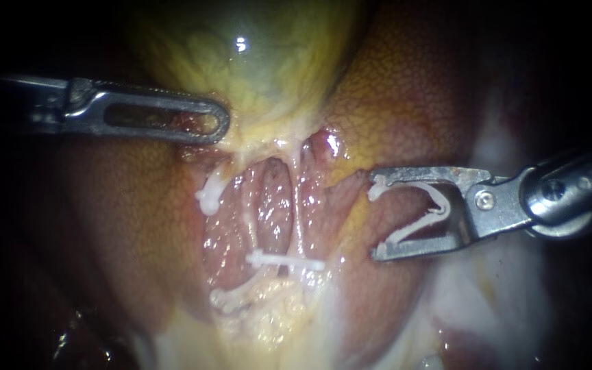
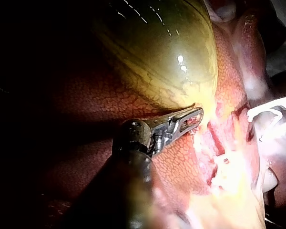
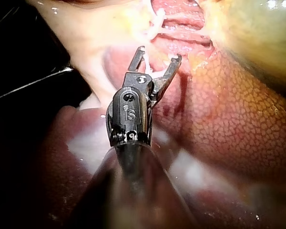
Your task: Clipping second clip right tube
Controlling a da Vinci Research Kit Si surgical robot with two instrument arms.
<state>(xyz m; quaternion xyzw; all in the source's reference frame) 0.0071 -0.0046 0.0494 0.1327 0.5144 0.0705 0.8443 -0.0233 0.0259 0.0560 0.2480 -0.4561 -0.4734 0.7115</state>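
Endoscope view: task approx. half done by my read. One set clip (image 1: 286, 262) already crosses the right tube (image 1: 299, 212) at the end far from the gallbladder (image 1: 241, 55). The 2nd, the loaded clip (image 1: 438, 205), is not yet on the tube. The right instrument (image 1: 376, 220) has its jaws spread wide w/ the loaded clip seated btw them, both jaws touching it and the clip's legs open. Its mouth faces the right tube but stands well apart from it, over the liver (image 1: 405, 89), about level w/ the bare stretch btw gallbladder and set clip. To do: get the mouth around that stretch, then close. The left instrument (image 1: 203, 120) lies at the gallbladder's neck, jaws together, prob. pinching tissue there. Left wrist view: the left instrument (image 2: 193, 119) nips the gallbladder's (image 2: 157, 52) lower edge, reddish tissue btw its jaws. The set clip (image 2: 222, 160) sits farther from the gallbladder, and the right instrument (image 2: 256, 127) is beyond that, clear of the tubes. Right wrist view: the right instrument's (image 3: 160, 53) jaws are spread and short of the tube. The set clip (image 3: 155, 26) is just ahead of them, w/ the gallbladder (image 3: 257, 33) off to one side. The tube itself is hard to pick out here.
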